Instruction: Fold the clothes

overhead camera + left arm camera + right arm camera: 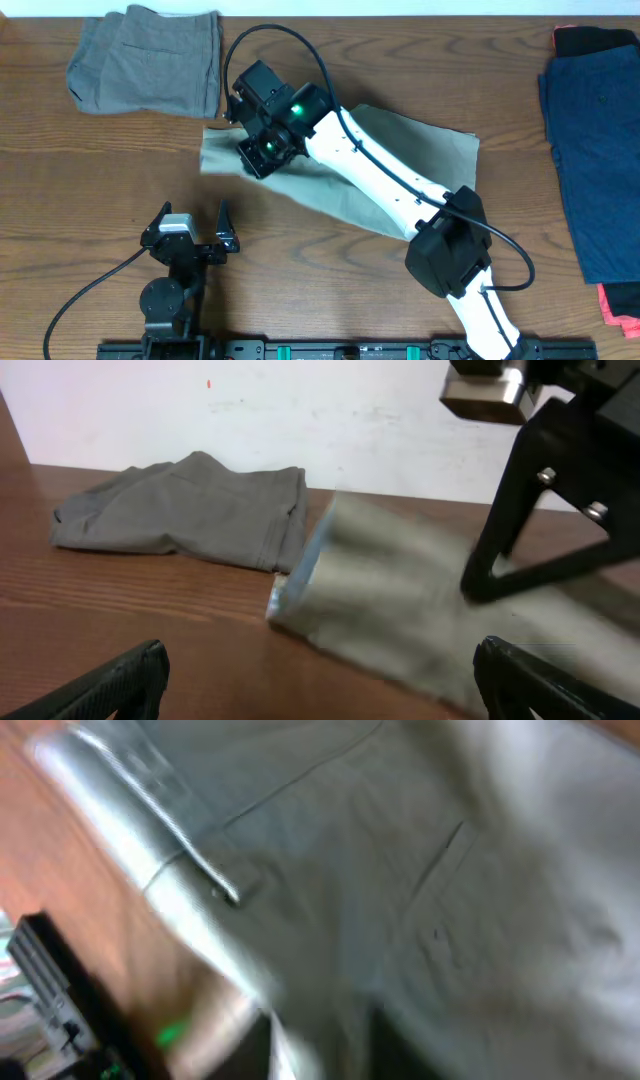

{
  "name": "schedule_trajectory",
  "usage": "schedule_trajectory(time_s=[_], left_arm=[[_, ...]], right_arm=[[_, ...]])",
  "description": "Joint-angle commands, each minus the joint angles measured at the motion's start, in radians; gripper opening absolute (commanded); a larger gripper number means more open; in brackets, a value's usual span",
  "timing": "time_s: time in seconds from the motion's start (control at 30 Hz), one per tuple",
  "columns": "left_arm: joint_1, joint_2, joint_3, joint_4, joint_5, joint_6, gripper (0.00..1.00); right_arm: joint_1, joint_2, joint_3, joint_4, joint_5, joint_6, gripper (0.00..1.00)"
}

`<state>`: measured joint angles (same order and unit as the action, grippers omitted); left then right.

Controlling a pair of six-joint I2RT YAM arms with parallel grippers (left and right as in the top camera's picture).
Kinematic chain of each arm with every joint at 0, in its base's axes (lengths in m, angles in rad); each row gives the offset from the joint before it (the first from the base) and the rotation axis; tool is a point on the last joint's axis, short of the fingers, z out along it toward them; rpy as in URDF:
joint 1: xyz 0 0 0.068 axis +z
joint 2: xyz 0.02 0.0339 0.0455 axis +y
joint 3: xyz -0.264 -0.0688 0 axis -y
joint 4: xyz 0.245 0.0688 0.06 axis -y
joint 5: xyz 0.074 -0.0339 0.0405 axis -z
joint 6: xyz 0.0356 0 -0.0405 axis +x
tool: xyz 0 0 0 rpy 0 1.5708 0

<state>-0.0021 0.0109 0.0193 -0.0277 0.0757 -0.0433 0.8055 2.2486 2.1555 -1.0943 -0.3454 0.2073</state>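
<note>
The light khaki shorts (430, 140) lie spread on the table centre, and they show blurred in the left wrist view (400, 600). My right gripper (262, 152) reaches over them to their left edge and is opening to let go of the cloth there. In the right wrist view the khaki cloth (400, 840) with its welt pocket fills the frame, and it sits blurred between the fingers (320, 1040). My left gripper (192, 222) is open and empty near the front edge, short of the shorts, and it also shows in the left wrist view (320, 685).
A folded grey-brown pair (150, 60) lies at the back left, just beyond the khaki edge, and it also shows in the left wrist view (190, 510). A navy pair (600, 150) lies at the far right on black (595, 40) and coral (620, 305) garments.
</note>
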Motion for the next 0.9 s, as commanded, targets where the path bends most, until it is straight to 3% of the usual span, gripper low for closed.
schedule_trajectory(time_s=[0.0, 0.07, 0.17, 0.33, 0.5, 0.87], left_arm=[[-0.002, -0.007, -0.015, -0.035, 0.018, 0.017, 0.98], [-0.002, -0.007, -0.015, -0.035, 0.018, 0.017, 0.98], [-0.002, -0.007, -0.015, -0.035, 0.018, 0.017, 0.98], [-0.002, -0.007, -0.015, -0.035, 0.018, 0.017, 0.98], [-0.002, -0.007, -0.015, -0.035, 0.018, 0.017, 0.98], [-0.002, -0.007, -0.015, -0.035, 0.018, 0.017, 0.98]], right_arm=[[-0.010, -0.021, -0.002, -0.032, -0.022, 0.016, 0.75], [-0.022, -0.024, -0.002, -0.067, -0.021, 0.013, 0.69], [-0.054, -0.032, -0.002, -0.125, 0.032, -0.026, 0.67], [-0.177, -0.063, -0.002, -0.267, 0.301, 0.033, 0.74], [-0.345, -0.072, -0.002, -0.393, 0.431, 0.082, 0.88], [-0.722, -0.071, -0.005, -0.497, 0.414, 0.130, 0.92]])
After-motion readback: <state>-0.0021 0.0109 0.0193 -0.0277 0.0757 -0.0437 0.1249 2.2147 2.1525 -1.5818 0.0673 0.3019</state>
